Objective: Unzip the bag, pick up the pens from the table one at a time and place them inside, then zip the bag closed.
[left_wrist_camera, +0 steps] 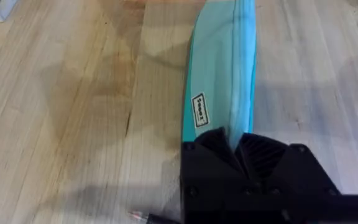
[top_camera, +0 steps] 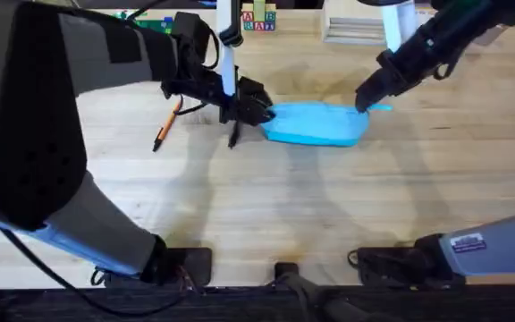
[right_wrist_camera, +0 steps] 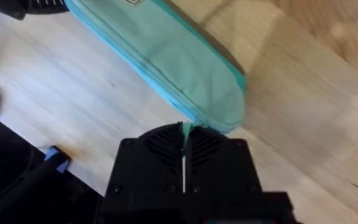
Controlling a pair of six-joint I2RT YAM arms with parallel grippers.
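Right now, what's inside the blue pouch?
Nothing inside can be seen: the bag is held zipped above the table, each end pinched by a gripper. The orange pen lies outside it, on the table.

Small white rectangular label (left_wrist_camera: 199, 110) sitting on side of light blue pencil pouch (left_wrist_camera: 219, 81), showing short dark printed word, letters too small to read with certainty. Alphabet blocks (top_camera: 258, 17) standing at far table edge, showing coloured capital letters; lower row appearing to read "B A T", upper letters unclear. White sticker (top_camera: 468, 242) sitting on grey housing of right arm base, carrying fine print, not legible.
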